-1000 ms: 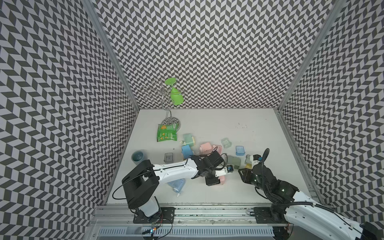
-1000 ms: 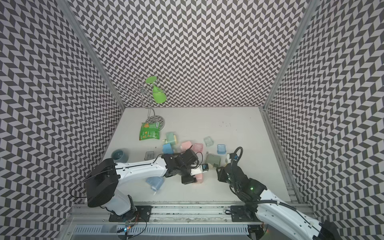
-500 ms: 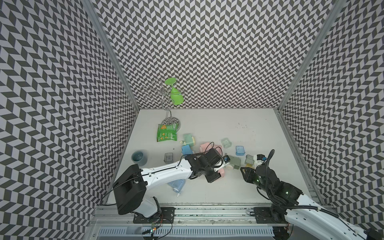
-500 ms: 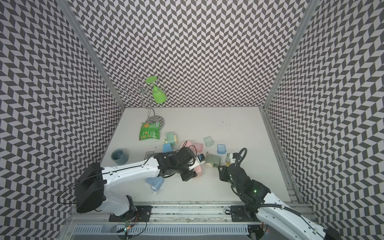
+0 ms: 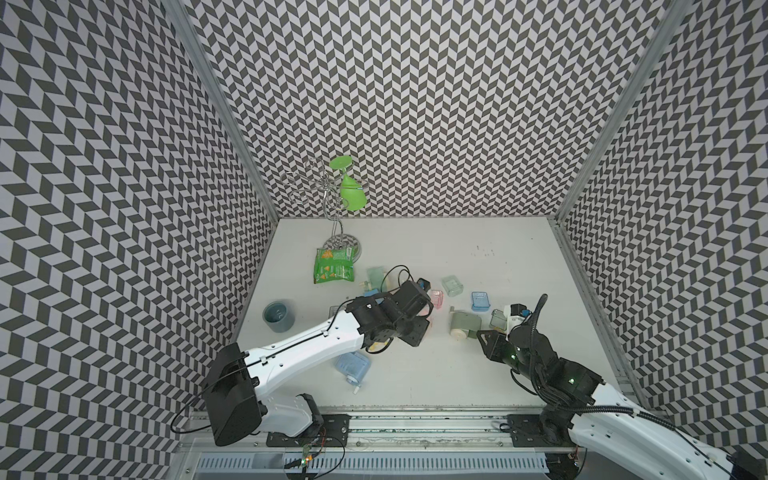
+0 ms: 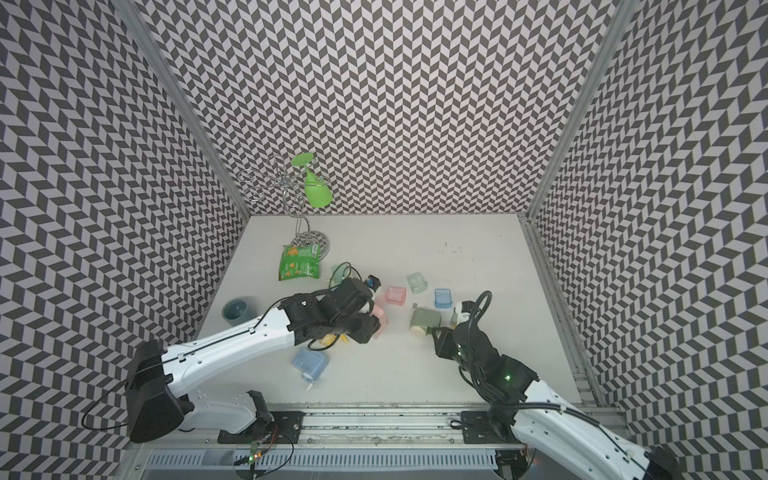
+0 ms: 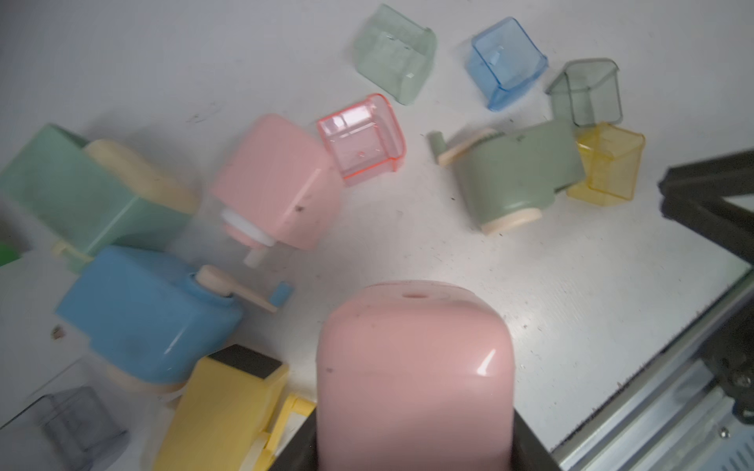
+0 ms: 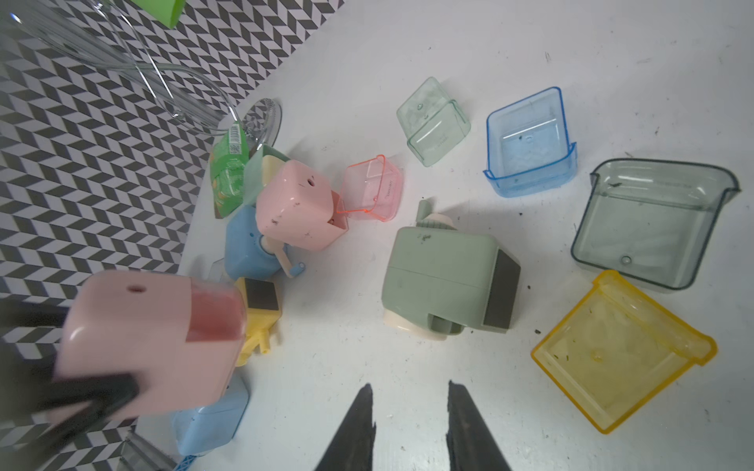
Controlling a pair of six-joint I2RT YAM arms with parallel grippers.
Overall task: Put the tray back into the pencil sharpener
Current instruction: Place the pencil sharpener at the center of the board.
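left gripper point(image 7: 412, 456) is being kept clamped on pink pencil sharpener point(image 8: 147, 338), reddish tray point(image 8: 214, 314) sitting in its slot | right gripper point(image 8: 408, 428) is being held open-jawed, empty, near green sharpener point(image 8: 440, 277)

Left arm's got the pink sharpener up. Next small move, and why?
Probably lower the pink sharpener onto bare table and release. The left end effector grips it off the surface, and a reddish tray already appears seated in its front, though blurred. The right end effector is empty and open.
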